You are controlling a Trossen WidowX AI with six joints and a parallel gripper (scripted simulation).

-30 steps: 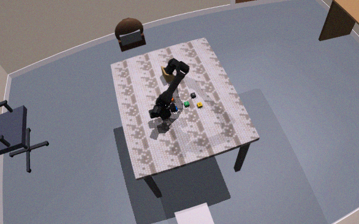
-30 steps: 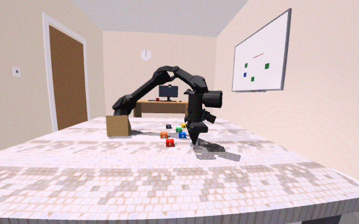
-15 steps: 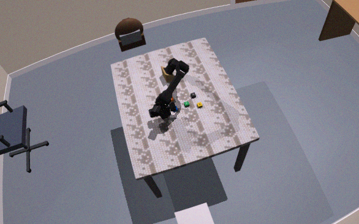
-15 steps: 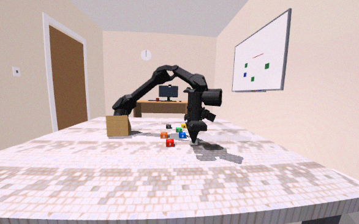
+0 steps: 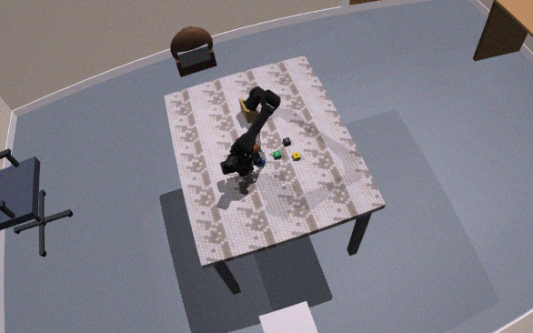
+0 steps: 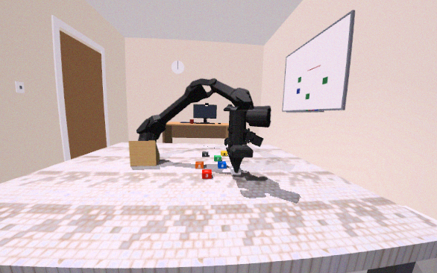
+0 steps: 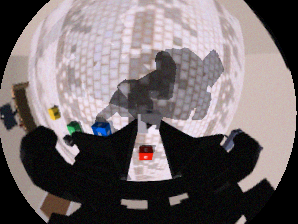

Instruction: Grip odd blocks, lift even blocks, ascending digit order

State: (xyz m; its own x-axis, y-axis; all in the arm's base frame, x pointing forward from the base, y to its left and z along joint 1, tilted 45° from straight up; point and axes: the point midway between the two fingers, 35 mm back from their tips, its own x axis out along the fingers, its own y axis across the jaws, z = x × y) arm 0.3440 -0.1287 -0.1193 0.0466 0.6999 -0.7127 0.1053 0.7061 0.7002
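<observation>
My gripper [image 6: 236, 171] [image 7: 148, 122] points down and is shut on a pale grey-white block [image 6: 236, 174], which is at table level; its digit is not readable. A red block [image 6: 206, 174] [image 7: 146, 152] shows a 3 and stands apart from the fingers. A blue block [image 5: 262, 162] [image 6: 221, 165] [image 7: 101, 128] and an orange block [image 5: 256, 147] [image 6: 199, 165] stand nearby. Farther off are a green block [image 5: 276, 155] [image 6: 218, 158] [image 7: 74, 127], a yellow block [image 5: 296, 156] [image 6: 224, 153] [image 7: 54, 112] and a black block [image 5: 286, 141] [image 6: 205, 154]. Their digits are too small to read surely.
A tan wooden box [image 5: 247, 113] [image 6: 142, 154] stands beside the arm's base on the patterned table [image 5: 289, 205] [image 6: 185, 231]. The blue block is the closest neighbour on one side of the gripper, the red block on another. The arm hides part of the table in the top view.
</observation>
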